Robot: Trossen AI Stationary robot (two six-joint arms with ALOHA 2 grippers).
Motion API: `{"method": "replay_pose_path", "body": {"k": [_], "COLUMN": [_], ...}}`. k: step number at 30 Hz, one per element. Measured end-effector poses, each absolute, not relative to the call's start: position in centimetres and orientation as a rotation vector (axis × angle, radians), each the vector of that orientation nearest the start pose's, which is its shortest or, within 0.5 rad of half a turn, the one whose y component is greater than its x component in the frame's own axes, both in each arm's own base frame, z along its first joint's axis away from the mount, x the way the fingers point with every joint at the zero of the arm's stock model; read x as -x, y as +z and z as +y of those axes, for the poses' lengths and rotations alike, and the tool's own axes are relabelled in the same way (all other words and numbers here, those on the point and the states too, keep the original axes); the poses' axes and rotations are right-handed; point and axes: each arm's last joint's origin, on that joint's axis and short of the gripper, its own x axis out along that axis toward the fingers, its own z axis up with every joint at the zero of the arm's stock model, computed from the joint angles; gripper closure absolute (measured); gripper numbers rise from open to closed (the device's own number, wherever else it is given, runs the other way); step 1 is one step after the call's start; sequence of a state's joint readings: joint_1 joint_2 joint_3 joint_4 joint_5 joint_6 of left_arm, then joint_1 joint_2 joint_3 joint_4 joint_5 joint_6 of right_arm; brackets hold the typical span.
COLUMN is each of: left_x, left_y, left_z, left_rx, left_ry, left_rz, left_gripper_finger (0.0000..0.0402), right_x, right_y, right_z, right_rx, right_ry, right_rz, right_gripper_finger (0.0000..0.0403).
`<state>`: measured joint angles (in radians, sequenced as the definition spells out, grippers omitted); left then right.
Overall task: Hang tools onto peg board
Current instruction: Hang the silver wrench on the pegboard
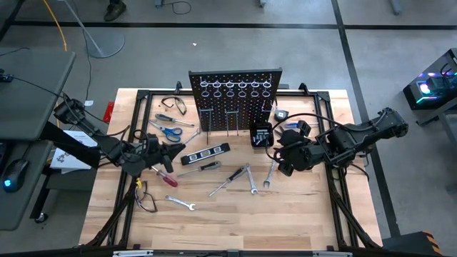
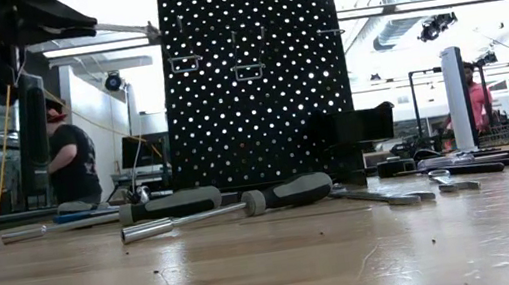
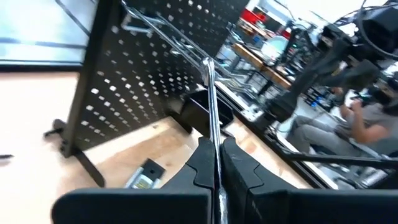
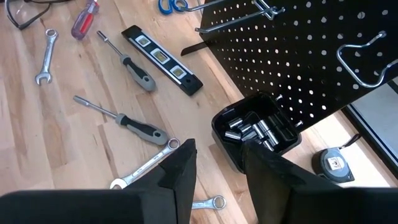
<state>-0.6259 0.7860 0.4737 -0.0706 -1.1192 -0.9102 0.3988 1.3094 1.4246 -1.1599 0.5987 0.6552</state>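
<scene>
Presently: left gripper [image 3: 217, 163], clamped tight on a thin silver tool shaft [image 3: 211, 106], held above the table in front of the peg board [image 1: 235, 96]. What kind of tool it is cannot be told. The shaft's long axis runs forward out of the fingers, its free tip aimed toward the board's hooks [image 3: 163, 32].

Right gripper [image 4: 217, 168]: jaws partly apart, holding nothing, hovering over the table beside the small black box of sockets [image 4: 258, 134] and above a silver wrench [image 4: 146, 167].

Remaining on the table: grey-handled screwdrivers [image 4: 124, 121], a black level [image 4: 163, 59], blue-handled scissors [image 1: 170, 131], other wrenches.

Risks, as judged: the slim shaft could pivot or slip in the pinch; its tip could strike a hook and jam, or nudge the upright board and tip it backward.
</scene>
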Motion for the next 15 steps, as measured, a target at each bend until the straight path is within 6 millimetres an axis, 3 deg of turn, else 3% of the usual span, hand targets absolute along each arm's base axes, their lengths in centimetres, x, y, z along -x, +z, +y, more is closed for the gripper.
{"method": "replay_pose_path", "body": {"k": [15], "left_x": [-15.5], "left_y": [23.8], "left_z": [-3.9], "left_rx": [0.352], "left_ry": [0.779], "left_rz": [0.058], "left_gripper_finger": [0.0384], "right_x": [-22.2], "right_y": [36.7], "right_z": [7.6], "right_rx": [-0.131], "right_ry": [-0.472], "right_rz": [0.796], "right_gripper_finger": [0.0279]}}
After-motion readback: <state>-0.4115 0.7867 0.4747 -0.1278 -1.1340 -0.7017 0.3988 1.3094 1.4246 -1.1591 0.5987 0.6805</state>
